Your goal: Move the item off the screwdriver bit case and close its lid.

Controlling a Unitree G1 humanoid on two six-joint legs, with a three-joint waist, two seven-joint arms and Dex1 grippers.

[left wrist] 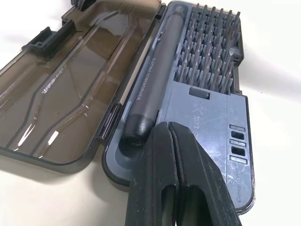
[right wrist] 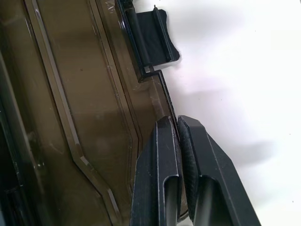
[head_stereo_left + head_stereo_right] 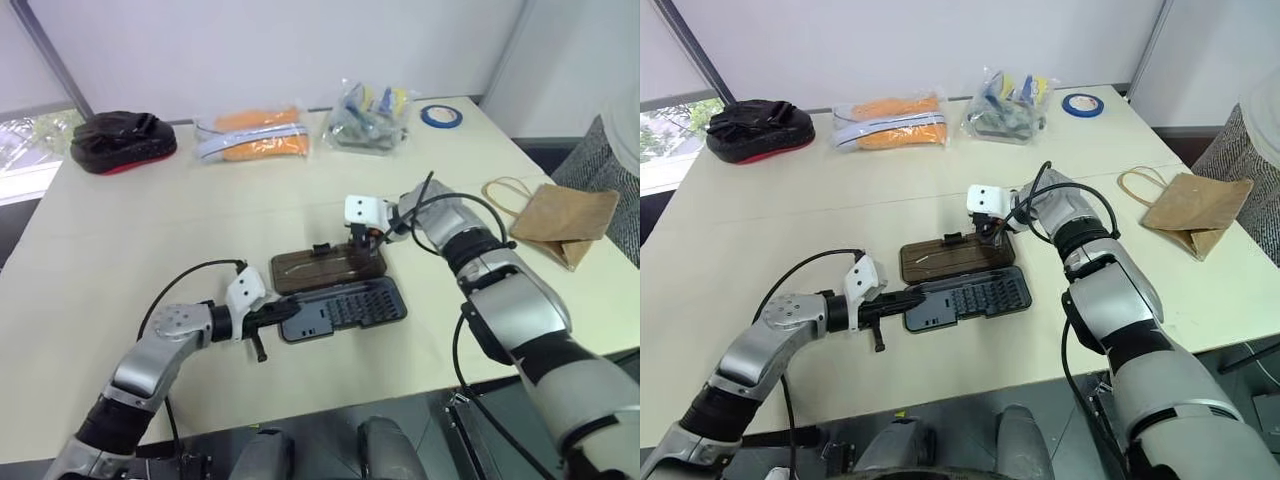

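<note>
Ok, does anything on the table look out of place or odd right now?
Nothing is spilled or broken. The case lies open near the front of the table, its lid flat on the table behind the bit tray. The paper bag lies crumpled on its side at the right edge, clear of the case. Both grippers, left and right, are shut at the case.

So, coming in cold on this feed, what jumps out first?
The screwdriver bit case lies open mid-table, its lid flat on the far side. The right gripper is shut at the lid's far edge near the latch tab, and the left gripper is shut at the tray's left end. The brown paper bag lies off to the right.
</note>
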